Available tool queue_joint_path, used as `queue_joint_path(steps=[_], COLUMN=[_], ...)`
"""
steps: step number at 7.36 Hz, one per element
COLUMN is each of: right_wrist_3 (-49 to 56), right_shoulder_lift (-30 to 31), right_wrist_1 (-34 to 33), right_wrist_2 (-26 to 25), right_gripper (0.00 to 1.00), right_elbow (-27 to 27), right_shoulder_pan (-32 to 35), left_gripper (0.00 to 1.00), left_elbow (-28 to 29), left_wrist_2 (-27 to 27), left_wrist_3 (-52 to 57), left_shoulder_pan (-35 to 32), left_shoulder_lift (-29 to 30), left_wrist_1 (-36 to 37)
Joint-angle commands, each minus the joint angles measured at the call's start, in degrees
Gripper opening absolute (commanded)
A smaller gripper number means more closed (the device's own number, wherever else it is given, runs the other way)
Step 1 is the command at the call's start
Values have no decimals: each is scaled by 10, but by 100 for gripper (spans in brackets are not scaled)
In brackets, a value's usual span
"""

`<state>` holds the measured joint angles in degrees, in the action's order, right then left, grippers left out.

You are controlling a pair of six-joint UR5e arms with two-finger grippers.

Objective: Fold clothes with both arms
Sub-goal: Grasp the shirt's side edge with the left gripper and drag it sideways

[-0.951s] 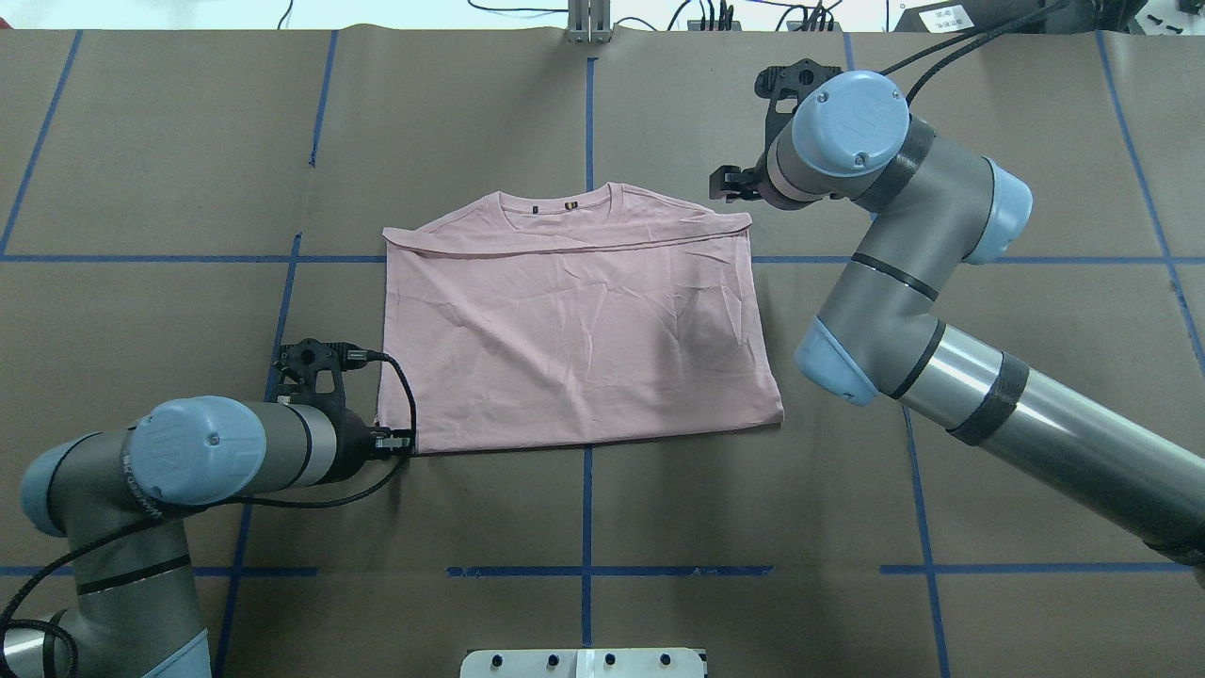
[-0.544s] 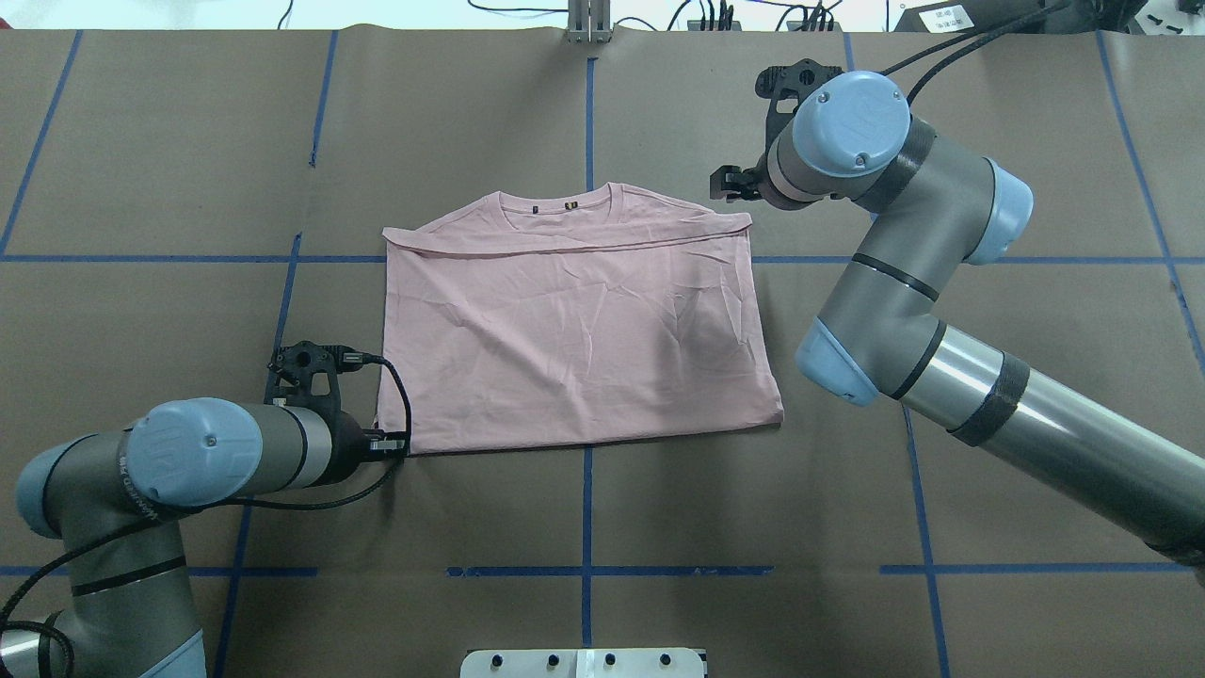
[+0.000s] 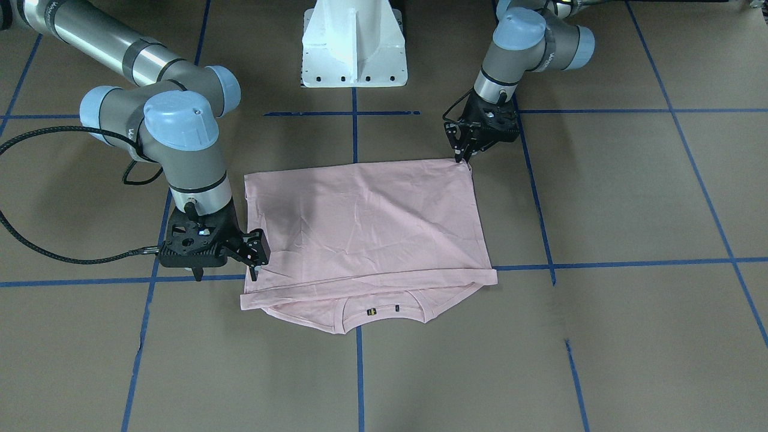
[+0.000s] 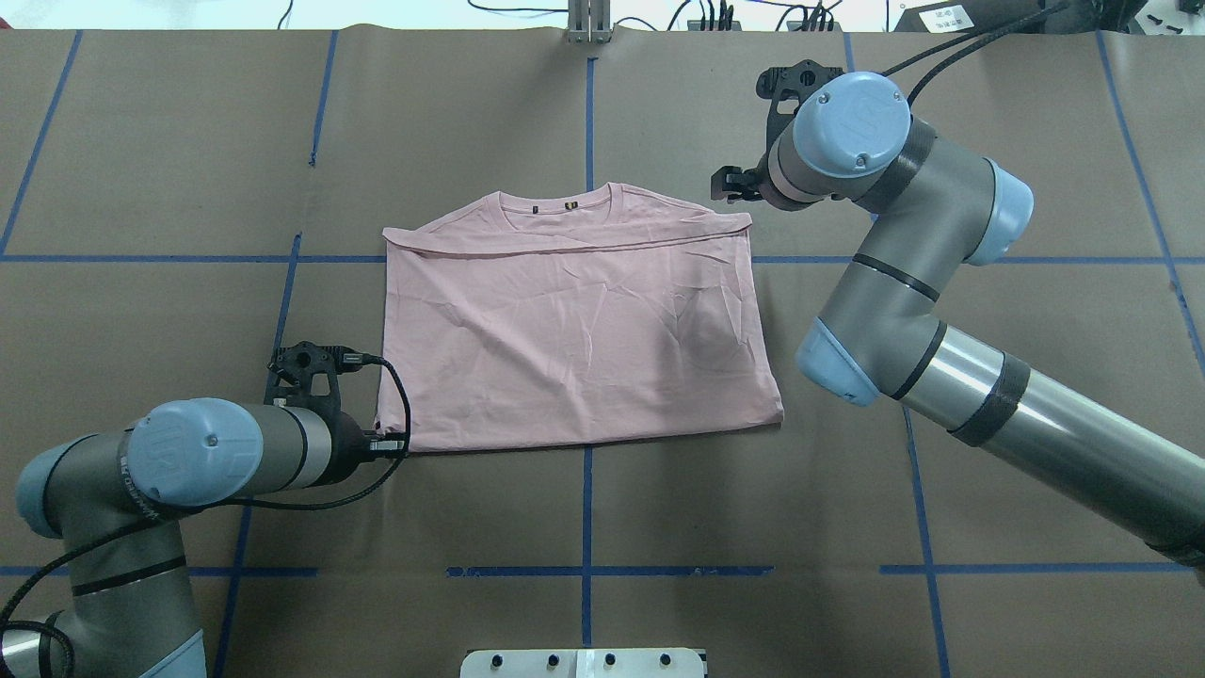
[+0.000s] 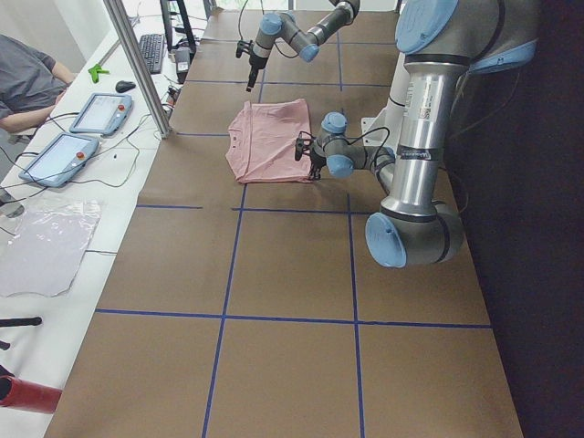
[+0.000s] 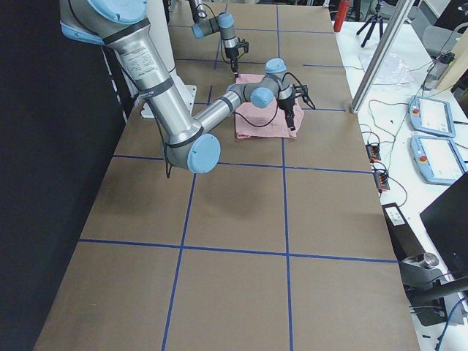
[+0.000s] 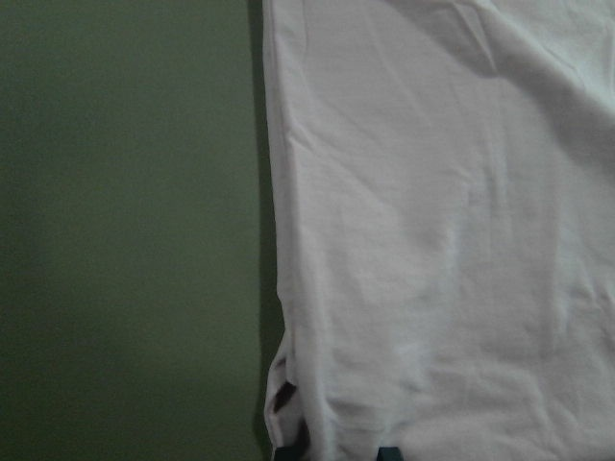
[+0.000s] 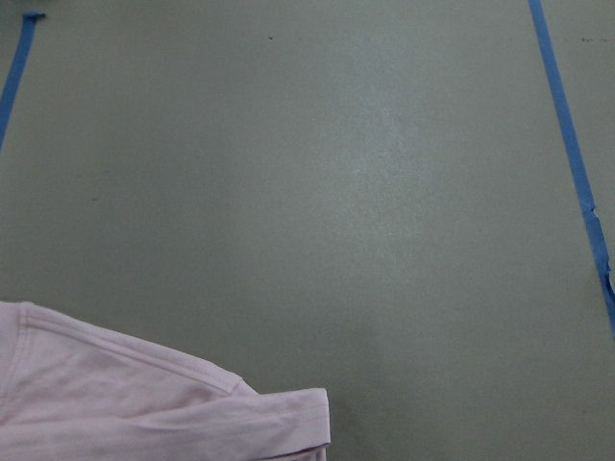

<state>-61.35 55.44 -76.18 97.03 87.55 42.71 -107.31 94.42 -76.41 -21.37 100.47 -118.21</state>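
The clothes are one pale pink T-shirt lying flat on the brown table. It is folded into a rough rectangle, with the ribbed collar at the far edge and no print showing. My left gripper is low at the shirt's near left corner. Its fingertips are closing on the bunched fabric there. My right gripper stands open just beside the shirt's far right corner, above bare table. The folded sleeve edge lies at the lower left of its wrist view.
The white pedestal base stands at the table's near edge. Blue tape lines grid the brown paper. Past the far edge there are a metal post, tablets, a plastic sheet and a seated person.
My left arm has barely moved, with its gripper staying at the shirt's corner. The right arm and the rest of the shirt have not visibly moved.
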Motion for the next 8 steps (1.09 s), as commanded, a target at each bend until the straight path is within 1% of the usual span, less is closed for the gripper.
queue_joint_path(steps=[1,2,3,4,5,6,7,8], right_wrist_3=[0,0,0,0,-1,-1,-2,-2], right_shoulder_lift=[-1,-1,-1,-1,-2,-2,-2,-2], right_wrist_1=[0,0,0,0,1,1,1,1], right_wrist_2=[0,0,0,0,-1,-1,-1,-2], right_gripper=[100,100,100,100,100,100,100,100], right_elbow=[-1,-1,-2,-3,-3,-2,-2,-1], right_shoulder_pan=[-1,-2,-2,-2,-3,-4,-4,-4], left_gripper=[0,0,0,0,0,0,0,0], left_elbow=[-4,-13,-5,26,71,135,244,370], left_wrist_2=[1,1,1,2,5,5,5,4], left_wrist_3=[29,98,169,240,302,349,387,397], left_shoulder_pan=[-9,-32,-86,-148,-203,-253,-292,-318], left_shoulder_lift=[-2,-30,-31,-29,-12,47,135,214], left_wrist_1=[0,-3,-3,-5,-6,-4,-6,-58])
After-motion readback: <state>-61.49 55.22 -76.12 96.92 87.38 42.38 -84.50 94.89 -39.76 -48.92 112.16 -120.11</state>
